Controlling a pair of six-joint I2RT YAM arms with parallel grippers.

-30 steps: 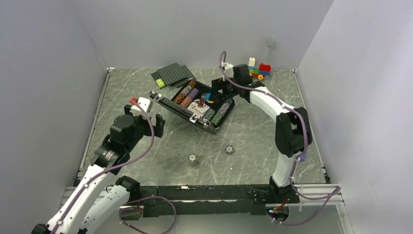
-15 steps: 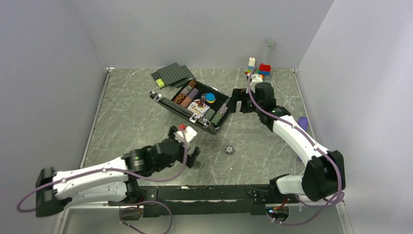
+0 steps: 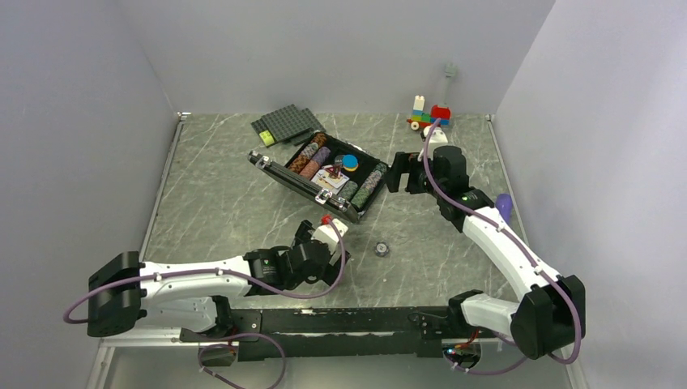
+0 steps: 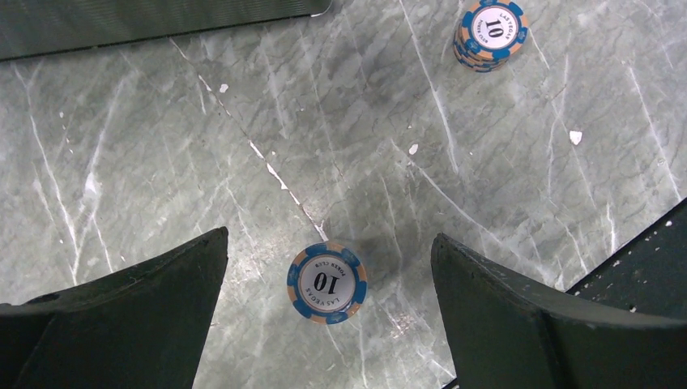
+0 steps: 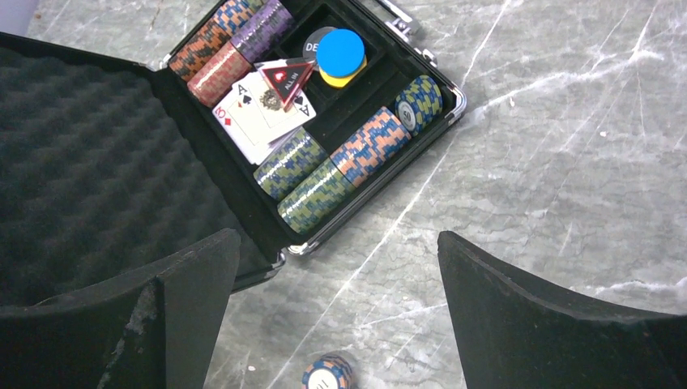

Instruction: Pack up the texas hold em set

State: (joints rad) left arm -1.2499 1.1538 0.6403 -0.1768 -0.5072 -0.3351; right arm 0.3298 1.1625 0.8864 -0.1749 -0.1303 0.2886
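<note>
step: loose chips off the worktop (image 3: 227, 211), back into the case (image 3: 285, 180). L arm is on the first pick, approach done, grasp not yet made.
L pincer (image 4: 330, 235): wide open, nothing held. Fingers straddle the near chip stack (image 4: 326, 282) with a clear gap each side, roughly centred.
near chip stack: upright on worktop close to the front edge, "10" face up, blue/orange rim. Hidden under the L wrist in the top view.
2nd chip stack (image 4: 489, 32): same type, upright, well apart from the first, off toward the R side. No pincer near it.
R pincer (image 5: 338, 235): wide open, empty. Hovers just off the case's R end, cam looking down into the tray.
case: open, mid-rear of worktop. Foam lid (image 5: 81, 146) standing up steeply. Tray holds chip rows (image 5: 348, 162), cards (image 5: 255, 113), blue disc (image 5: 340, 53).
next move (my read): L drops straight down, closes low on the stack's sides. Loose chips can shear or topple, so a square, even squeeze. Then lift and carry to the tray.
unknown: can't tell which tray slot has room for it.
remaining: both stacks in, then lid over and latched. Prob needs both arms. Early-mid progress IMO.
</note>
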